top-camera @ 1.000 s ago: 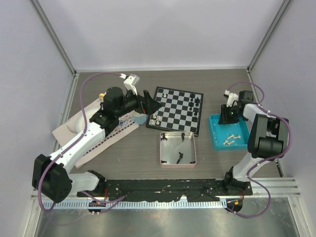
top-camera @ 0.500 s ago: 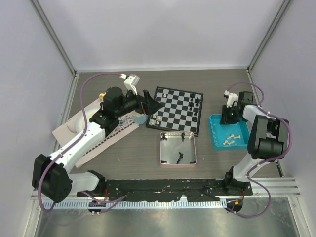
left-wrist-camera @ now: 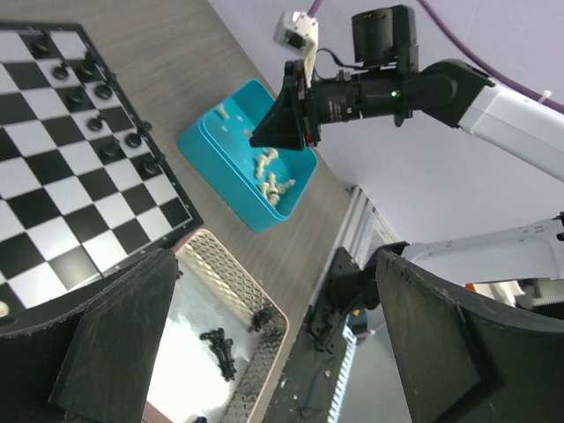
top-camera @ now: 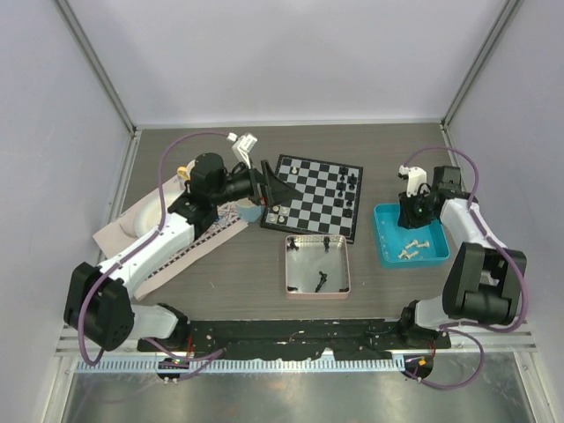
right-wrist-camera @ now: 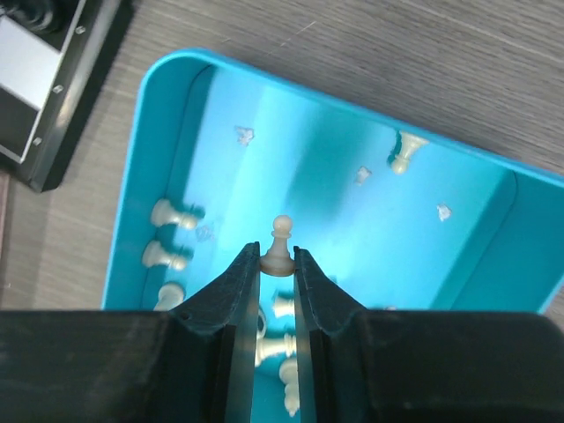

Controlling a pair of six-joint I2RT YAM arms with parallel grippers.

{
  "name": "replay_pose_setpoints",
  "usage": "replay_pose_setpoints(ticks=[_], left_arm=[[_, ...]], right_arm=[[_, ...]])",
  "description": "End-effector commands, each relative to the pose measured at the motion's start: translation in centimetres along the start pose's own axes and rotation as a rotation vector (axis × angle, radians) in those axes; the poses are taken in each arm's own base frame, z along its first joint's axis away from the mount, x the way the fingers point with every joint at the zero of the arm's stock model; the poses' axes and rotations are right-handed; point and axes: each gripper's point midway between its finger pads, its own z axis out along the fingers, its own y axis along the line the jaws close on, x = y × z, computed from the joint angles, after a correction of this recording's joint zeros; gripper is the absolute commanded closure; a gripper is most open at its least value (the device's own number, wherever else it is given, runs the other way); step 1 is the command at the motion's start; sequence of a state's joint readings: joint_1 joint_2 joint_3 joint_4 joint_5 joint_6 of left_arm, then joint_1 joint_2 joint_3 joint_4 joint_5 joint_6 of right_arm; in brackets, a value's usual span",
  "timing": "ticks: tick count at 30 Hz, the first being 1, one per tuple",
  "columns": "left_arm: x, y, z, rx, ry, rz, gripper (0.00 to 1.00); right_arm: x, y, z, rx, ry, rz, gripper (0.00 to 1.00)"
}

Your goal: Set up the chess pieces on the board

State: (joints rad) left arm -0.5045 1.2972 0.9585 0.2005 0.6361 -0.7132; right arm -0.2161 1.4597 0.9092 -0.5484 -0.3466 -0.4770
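Observation:
The chessboard (top-camera: 313, 198) lies at the table's middle, with black pieces (top-camera: 350, 189) along its right side and a few off-white ones (top-camera: 278, 212) at its near left corner. My right gripper (right-wrist-camera: 277, 256) is shut on the base of an off-white pawn (right-wrist-camera: 281, 240) and holds it above the blue tray (right-wrist-camera: 167, 132), where several more off-white pieces (right-wrist-camera: 172, 214) lie. In the top view that gripper (top-camera: 411, 211) hangs over the blue tray (top-camera: 384, 238). My left gripper (top-camera: 271, 187) is open and empty over the board's left edge. The board (left-wrist-camera: 53, 167) also shows in the left wrist view.
A pink square tray (top-camera: 289, 264) in front of the board holds a few black pieces (top-camera: 320, 282), also seen in the left wrist view (left-wrist-camera: 220, 344). A white bowl (top-camera: 145, 220) on a beige mat and a pale blue cup (top-camera: 250, 212) stand left of the board.
My right gripper has shifted slightly toward the near right over the blue tray, and its arm has swung outward. My left wrist has moved a little to the right, jaws still open.

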Motion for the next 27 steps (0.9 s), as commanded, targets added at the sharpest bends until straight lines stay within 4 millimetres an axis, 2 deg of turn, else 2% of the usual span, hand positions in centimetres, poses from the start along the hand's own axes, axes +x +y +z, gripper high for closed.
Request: replay_pose_setpoints(ticks=[1, 6, 13, 22, 27], left_arm=[[-0.2, -2.2, 0.8, 0.124, 0.039, -0.066, 0.01], [0.4, -2.7, 1.6, 0.164, 0.060, -0.122, 0.01], [1.7, -2.8, 3.1, 0.163, 0.097, -0.156, 0.01], [3.0, -3.2, 5.3, 0.174, 0.132, -0.197, 0.01], [3.6, -3.5, 6.1, 0.177, 0.149, -0.205, 0.01]], right_arm=[[0.3, 1.7, -2.7, -0.043, -0.025, -0.114, 0.95], [-0.1, 3.6, -4.6, -0.095, -0.070, -0.148, 0.95], [-1.3, 6.1, -6.3, -0.199, -0.140, -0.160, 0.95], [-2.4, 9.1, -6.8, -0.326, -0.174, -0.187, 0.95], [-3.0, 11.6, -6.8, -0.409, -0.190, -0.213, 0.95]])
